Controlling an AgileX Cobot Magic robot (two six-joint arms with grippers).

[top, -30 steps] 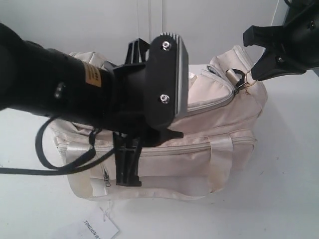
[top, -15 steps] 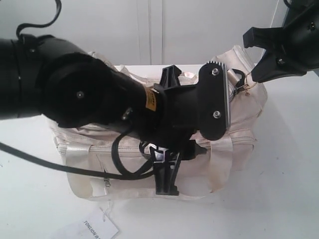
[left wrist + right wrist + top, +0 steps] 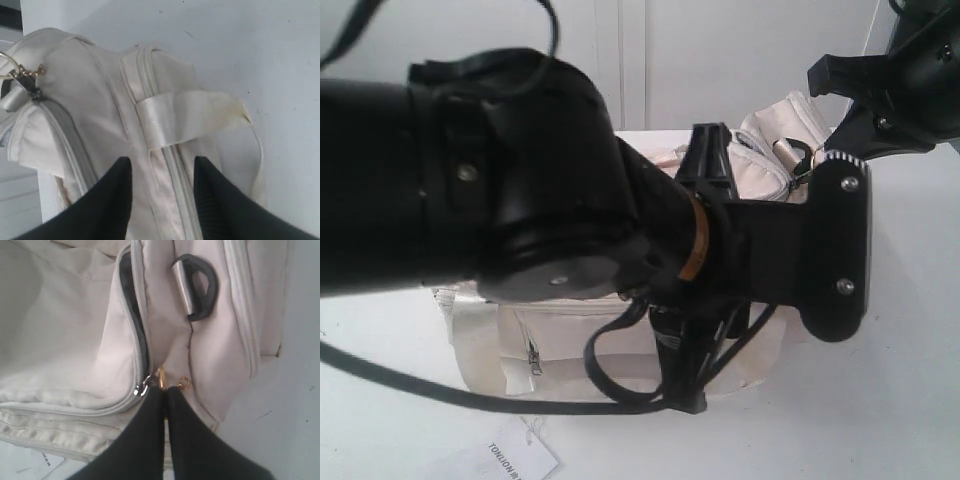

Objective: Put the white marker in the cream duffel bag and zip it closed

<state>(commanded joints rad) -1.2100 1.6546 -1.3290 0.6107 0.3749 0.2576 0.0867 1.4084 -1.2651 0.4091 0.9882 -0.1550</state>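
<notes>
The left arm is stretched toward 3 o'clock across the cream duffel bag, which is laid on the surface. The left end effector is spread over a strap handle. At the bag's 2 o'clock, the gold ring pull is pinched by the right end effector.

We see a robot lab: bare white desk below the black fingers, plain white panelled wall beyond them.
</notes>
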